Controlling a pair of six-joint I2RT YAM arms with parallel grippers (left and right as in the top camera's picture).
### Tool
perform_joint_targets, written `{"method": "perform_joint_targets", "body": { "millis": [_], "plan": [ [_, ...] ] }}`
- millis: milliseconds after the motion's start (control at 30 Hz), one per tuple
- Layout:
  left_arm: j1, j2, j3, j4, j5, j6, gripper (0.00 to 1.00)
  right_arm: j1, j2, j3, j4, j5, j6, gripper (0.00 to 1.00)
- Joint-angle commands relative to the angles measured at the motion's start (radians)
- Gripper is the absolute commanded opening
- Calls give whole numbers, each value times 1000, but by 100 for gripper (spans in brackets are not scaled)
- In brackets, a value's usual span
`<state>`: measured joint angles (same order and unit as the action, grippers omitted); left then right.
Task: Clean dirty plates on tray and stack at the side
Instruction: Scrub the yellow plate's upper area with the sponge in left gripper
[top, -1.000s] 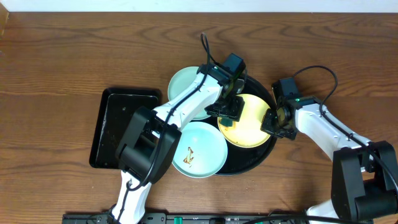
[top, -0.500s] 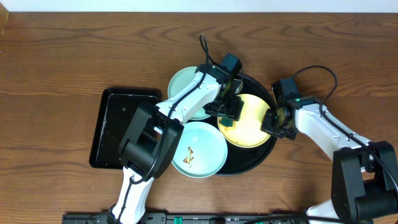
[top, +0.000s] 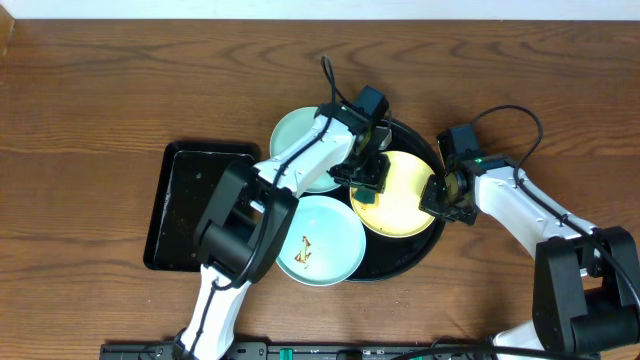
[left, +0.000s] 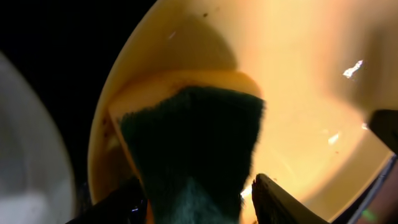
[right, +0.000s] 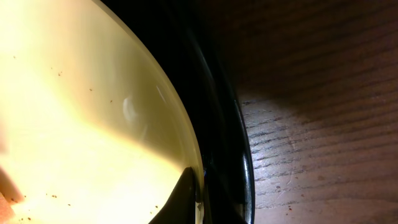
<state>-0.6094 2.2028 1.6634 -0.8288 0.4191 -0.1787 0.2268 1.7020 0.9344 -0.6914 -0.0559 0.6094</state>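
Left jaws: part-open, around a sponge (left: 193, 155), dk green scourer face over yellow foam. One finger (left: 283, 199) shows on each side of it at the bottom of the L wrist view. Sponge lies on the inside of the yellow plate (left: 298, 81), near its left rim. Overhead, these jaws sit over the plate's upper-left part. The left arm (top: 300, 165) reaches in across the upper blue plate (top: 298, 135).

Right jaws: together. One dark fingertip (right: 180, 199) lies at the yellow plate's right rim. Can't tell if the rim is nipped between the jaws. Fine brown specks are scattered on the plate surface in the R wrist view.

Yellow plate sits in the round black tray (top: 395, 258), toward its right side, its rim close inside the tray's raised edge.

Two pale blue plates are on the tray's left side, one above the other in the overhead view. Both overlap the tray's left edge; how much of each rests on it, can't tell. The lower blue plate (top: 335, 235) has a small brown-orange smear (top: 305, 250) near its middle. The upper one's middle is mostly hidden by the arm.

A rectangular black tray (top: 195, 205) lies on the bench (top: 100, 100) just left of the blue plates, apart from the round tray.
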Motion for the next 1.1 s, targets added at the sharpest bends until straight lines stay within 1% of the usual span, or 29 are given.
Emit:
{"method": "perform_joint_targets", "body": {
  "millis": [0, 100, 133, 200, 233, 467, 633, 733, 867, 1067],
  "plan": [
    [4, 37, -9, 0, 16, 10, 56, 3, 6, -22, -19, 40, -21, 1],
    [3, 43, -9, 0, 16, 10, 54, 3, 6, -22, -19, 40, -23, 1],
    [3, 43, -9, 2, 16, 10, 48, 3, 6, -22, -19, 40, -23, 1],
    [3, 43, -8, 6, 16, 10, 19, 3, 6, -22, -19, 40, -23, 1],
    [3, 43, -8, 8, 15, 10, 8, 3, 6, -22, -19, 40, -23, 1],
    [1, 43, -8, 19, 18, 9, 7, 3, 6, -22, -22, 41, -24, 1],
    [2, 14, 6, 0, 52, 6, 7, 3, 6, -22, -23, 40, -28, 1],
    [2, -40, 10, -8, 39, 5, 7, 3, 6, -22, -23, 41, -28, 1],
    [2, -128, 10, -40, -16, -10, 7, 3, 6, -22, -23, 40, -28, 1],
    [2, -256, 10, -102, -16, -18, 7, 3, 6, -22, -22, 41, -43, 1]
  ]
}}
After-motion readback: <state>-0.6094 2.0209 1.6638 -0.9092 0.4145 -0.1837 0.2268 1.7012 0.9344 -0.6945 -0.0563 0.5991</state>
